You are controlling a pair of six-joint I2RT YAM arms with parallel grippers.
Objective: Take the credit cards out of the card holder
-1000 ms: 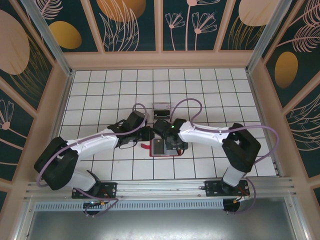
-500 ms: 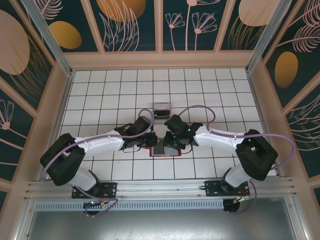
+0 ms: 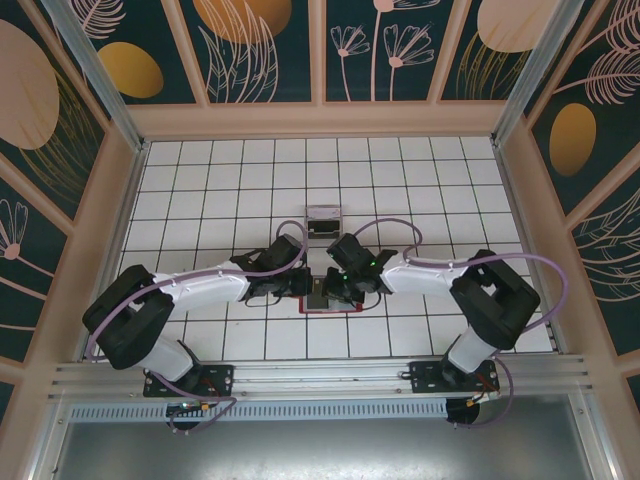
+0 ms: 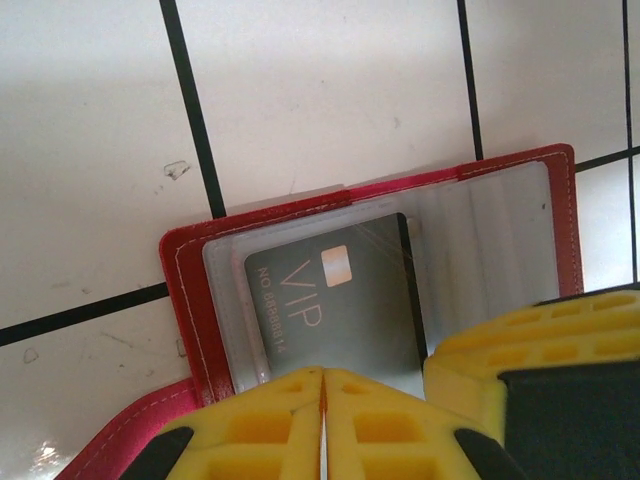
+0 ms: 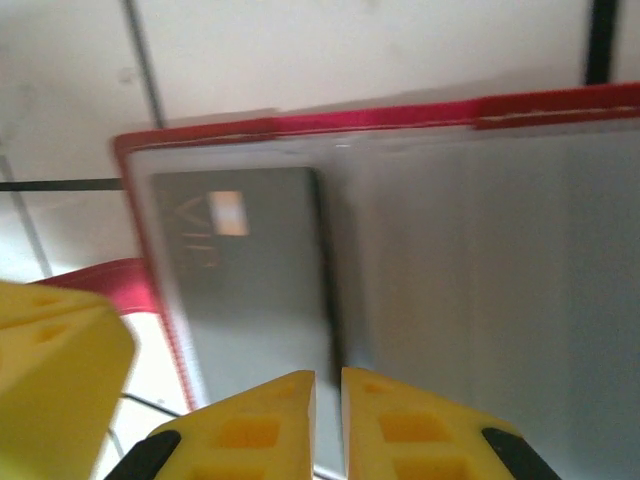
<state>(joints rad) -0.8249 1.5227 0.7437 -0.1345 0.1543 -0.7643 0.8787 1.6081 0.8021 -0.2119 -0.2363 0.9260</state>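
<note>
White-tiled desk (image 3: 200, 180) carried the red card holder (image 4: 190, 290), which lay open and flat at the middle front, with both of my wrists brought in over it. A dark grey credit card (image 4: 340, 300) marked VIP sat inside the clear sleeve on its grey lining. The left gripper (image 4: 322, 420) was closed, fingers pressed together at that card's near edge. Just beside it, the right gripper (image 5: 328, 410) was drawn to a thin slit over the card's side, and I could not tell whether either pinched anything.

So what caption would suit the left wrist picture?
Left gripper, shut, at a grey VIP card in the open red card holder.
</note>
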